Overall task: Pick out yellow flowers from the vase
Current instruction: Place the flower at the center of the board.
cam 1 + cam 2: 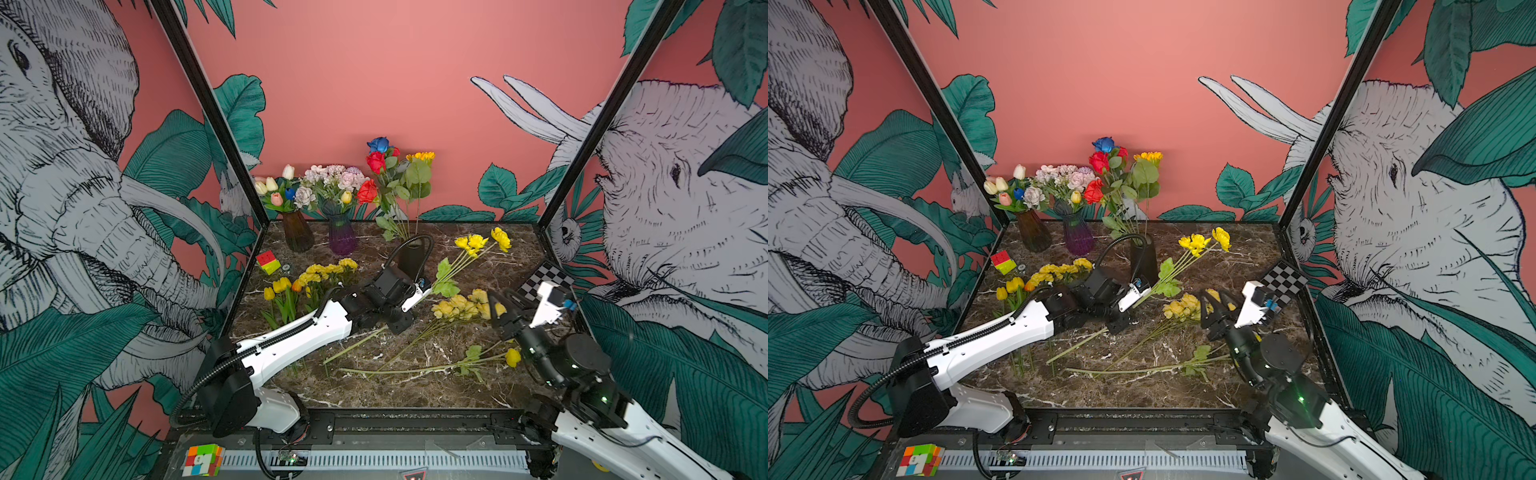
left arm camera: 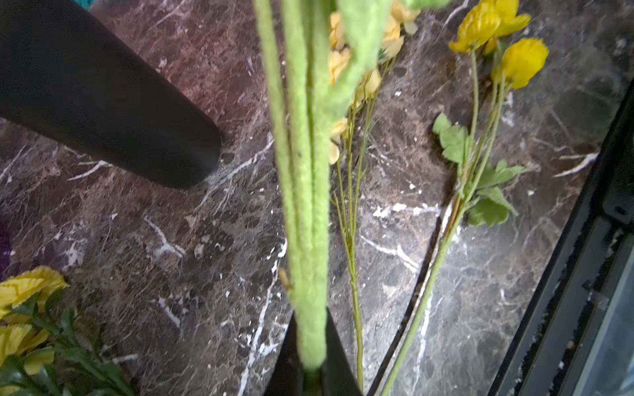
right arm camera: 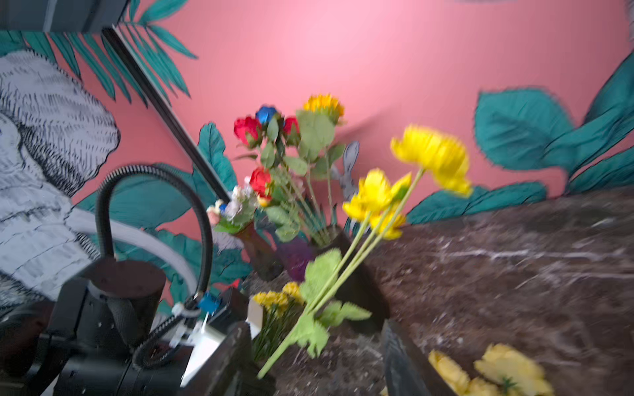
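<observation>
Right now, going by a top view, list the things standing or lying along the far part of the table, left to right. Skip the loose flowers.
In a top view: colour cube → brown vase → purple vase → black vase → checkerboard.

The table (image 1: 415,395) was dark brown marble with white veins; the flowers (image 1: 457,307) were yellow on green stems (image 2: 305,205); one vase (image 1: 342,237) was purple, the next vase (image 1: 297,232) seemingly brown.
</observation>
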You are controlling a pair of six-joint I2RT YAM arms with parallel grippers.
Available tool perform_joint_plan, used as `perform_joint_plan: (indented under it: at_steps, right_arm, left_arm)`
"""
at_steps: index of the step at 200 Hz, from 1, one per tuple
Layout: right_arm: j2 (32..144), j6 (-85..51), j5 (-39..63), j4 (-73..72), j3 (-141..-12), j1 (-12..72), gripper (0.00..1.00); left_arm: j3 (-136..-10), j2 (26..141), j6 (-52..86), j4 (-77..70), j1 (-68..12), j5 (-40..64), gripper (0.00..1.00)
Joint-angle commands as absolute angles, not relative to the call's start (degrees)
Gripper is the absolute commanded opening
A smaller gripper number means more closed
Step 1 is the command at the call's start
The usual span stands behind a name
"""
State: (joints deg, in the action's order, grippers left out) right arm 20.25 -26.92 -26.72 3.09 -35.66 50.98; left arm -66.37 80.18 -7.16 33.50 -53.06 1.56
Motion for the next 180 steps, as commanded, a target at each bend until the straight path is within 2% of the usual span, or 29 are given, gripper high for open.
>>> perform_joint_plan:
  at_steps: [1, 32, 58, 180]
  right_arm:
    - [17.7, -15.25, -38.32, 12.27, -40.69, 51.19, 0.61]
    - [15.42, -8.12, -44.15, 13.88, -45.9, 51.23, 0.62]
    - [13.81, -5.15, -45.2, 12.4, -46.84, 51.24, 0.63]
    - [15.05, -9.35, -44.45, 11.65, -43.25, 51.23, 0.65]
  left_arm:
    - [-66.04, 76.92, -11.89, 38.59, -53.56, 1.51, 0.0]
    - [-65.91, 77.85, -14.51, 41.11, -55.4, 2.03, 0.0]
    - [-65.72, 80.21, -16.29, 40.92, -57.44, 2.83, 0.0]
    - [-76.12, 99.85, -13.39, 44.79, -59.94, 8.53, 0.0]
